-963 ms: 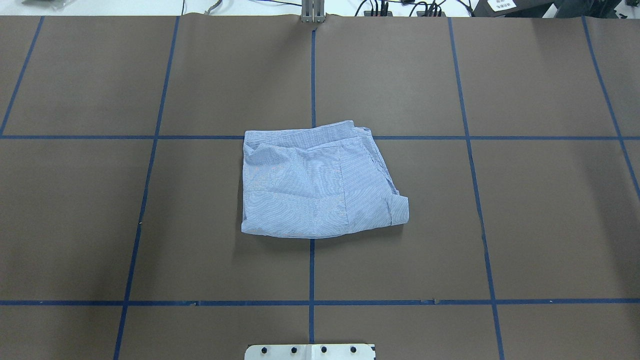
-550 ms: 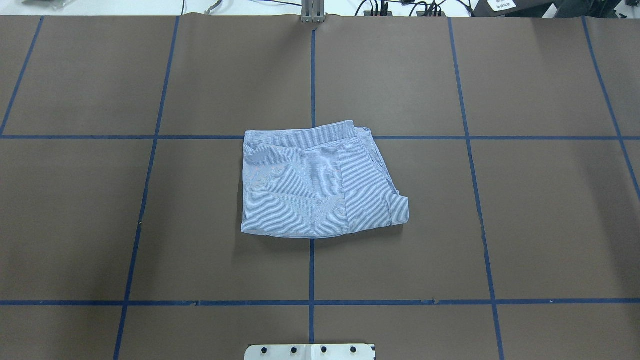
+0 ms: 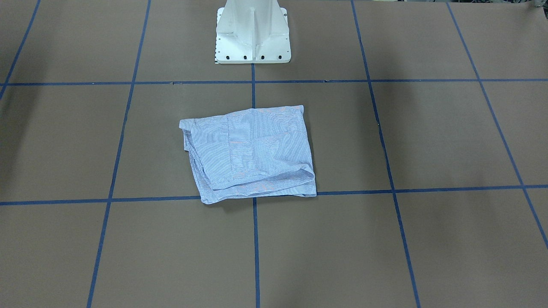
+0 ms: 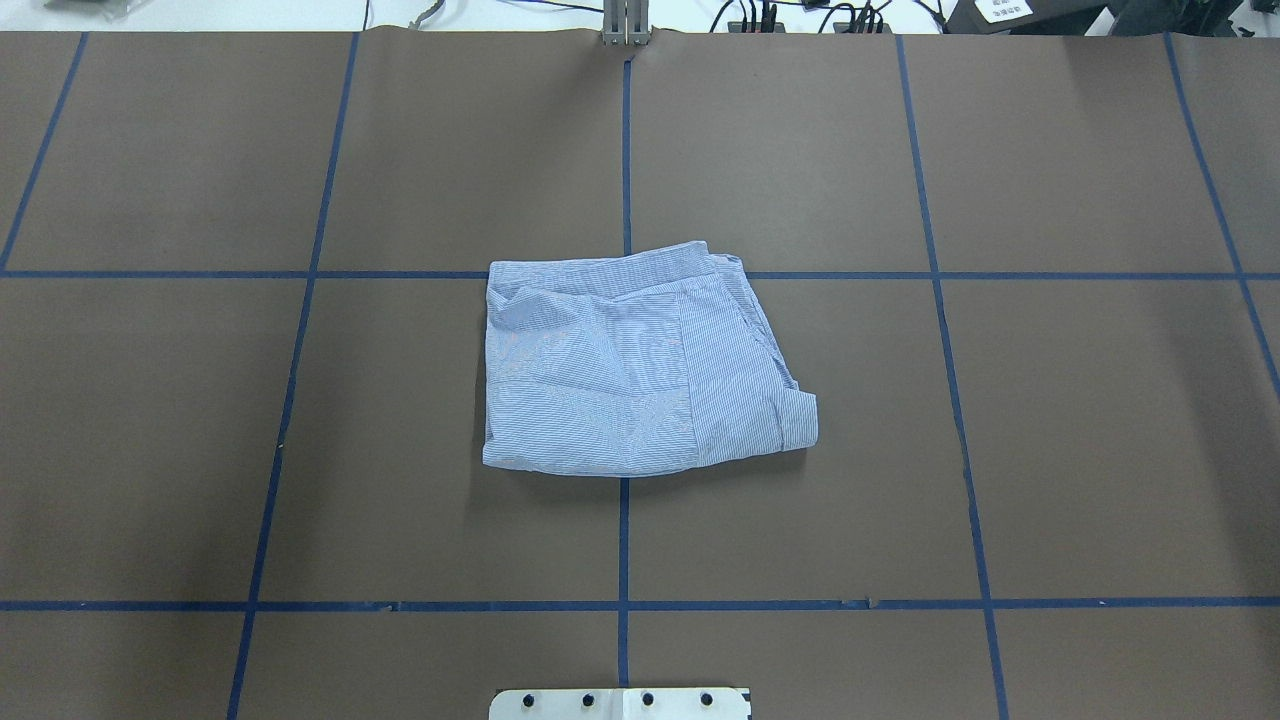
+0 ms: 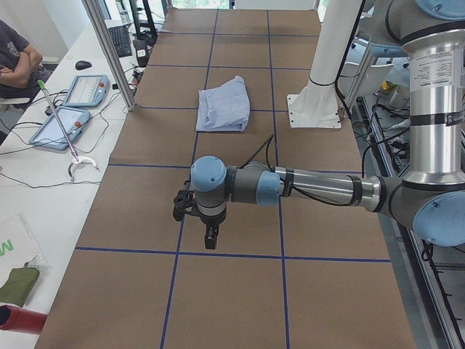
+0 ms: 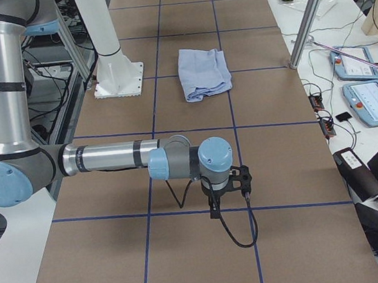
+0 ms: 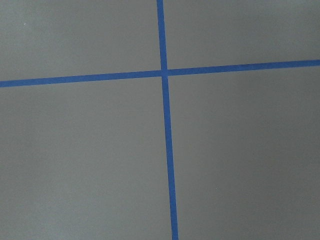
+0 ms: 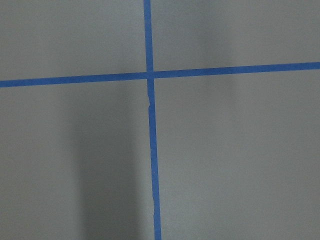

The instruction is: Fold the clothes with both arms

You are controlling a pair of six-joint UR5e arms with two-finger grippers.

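The clothes are one light blue striped shirt (image 4: 630, 370), folded into a rough square and lying flat at the table's middle (image 3: 252, 152). No gripper touches it. In the exterior left view my left arm stretches low over the table, far from the shirt (image 5: 225, 104), and its gripper (image 5: 209, 237) points down at a tape line. In the exterior right view my right gripper (image 6: 215, 210) hangs the same way, far from the shirt (image 6: 204, 73). I cannot tell whether either gripper is open or shut. Both wrist views show only brown table and blue tape.
The white pedestal base (image 3: 252, 34) stands at the robot's edge of the table. Blue tape lines (image 4: 624, 540) grid the brown cover. Tablets (image 5: 73, 109), cables and a seated person's arm (image 5: 18, 62) are on the operators' side. An aluminium post (image 6: 306, 21) rises there.
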